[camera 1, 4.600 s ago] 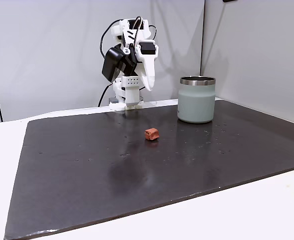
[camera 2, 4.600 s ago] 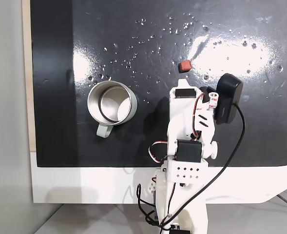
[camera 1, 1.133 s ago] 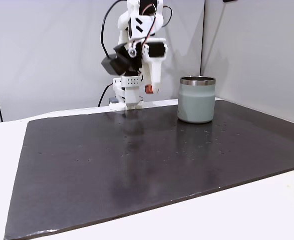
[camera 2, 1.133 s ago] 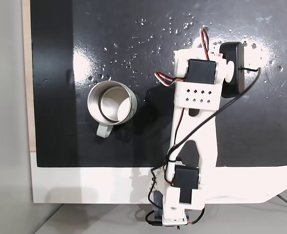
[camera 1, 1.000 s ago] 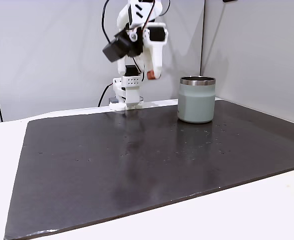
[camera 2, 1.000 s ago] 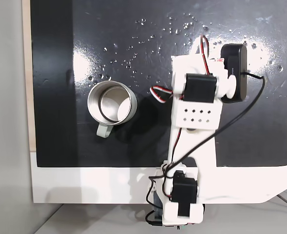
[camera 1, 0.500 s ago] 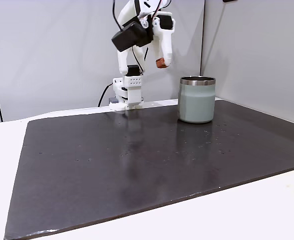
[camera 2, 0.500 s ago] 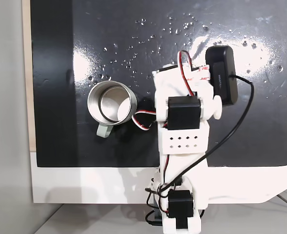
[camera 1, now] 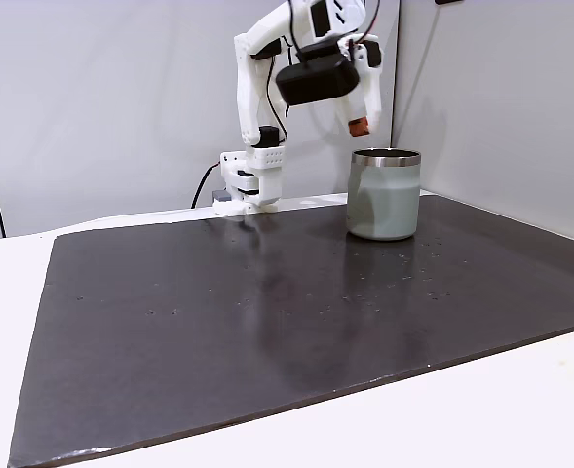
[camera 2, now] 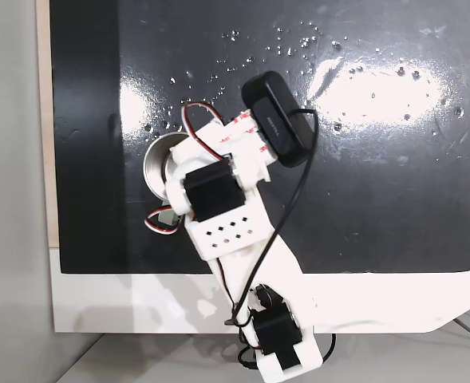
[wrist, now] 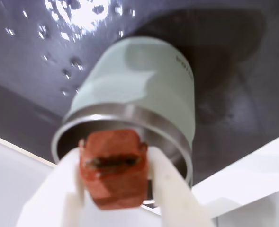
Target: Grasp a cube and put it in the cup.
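Above the cup [wrist: 144, 90] the pincer [wrist: 114, 189] pinches the cube [wrist: 113, 165] (fingers snug on both sides).

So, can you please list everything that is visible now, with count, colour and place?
cube: one, reddish-orange, held between the gripper fingers above the cup's rim.
cup: one, pale grey-green with a steel rim, upright on the mat, at its far right in the side fixed view.
mat: one, dark and shiny, covering most of the table.
table: one, white, under the mat.
wall: pale grey, behind the arm.
arm: one, white, reaching toward the cup.
gripper: one, white, shut on the cube.
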`<control>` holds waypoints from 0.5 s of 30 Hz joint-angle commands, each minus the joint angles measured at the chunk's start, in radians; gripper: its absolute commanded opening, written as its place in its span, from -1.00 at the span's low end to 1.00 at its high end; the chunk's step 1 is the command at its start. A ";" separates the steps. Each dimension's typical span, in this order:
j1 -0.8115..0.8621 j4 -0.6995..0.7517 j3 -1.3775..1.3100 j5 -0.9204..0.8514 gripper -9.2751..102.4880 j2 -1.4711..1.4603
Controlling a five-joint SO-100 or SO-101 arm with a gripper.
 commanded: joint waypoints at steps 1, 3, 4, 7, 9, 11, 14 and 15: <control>-0.061 0.035 -0.106 0.028 -0.82 -0.035; -0.083 0.054 -0.146 0.046 -0.83 -0.067; -0.092 0.063 -0.163 0.051 -0.83 -0.077; -0.127 0.069 -0.173 0.055 -0.83 -0.080; -0.150 0.071 -0.161 0.051 -0.83 -0.069; -0.167 0.071 -0.141 0.051 -0.83 -0.060; -0.183 0.071 -0.115 0.051 -0.83 -0.048; -0.187 0.071 -0.107 0.051 -0.83 -0.044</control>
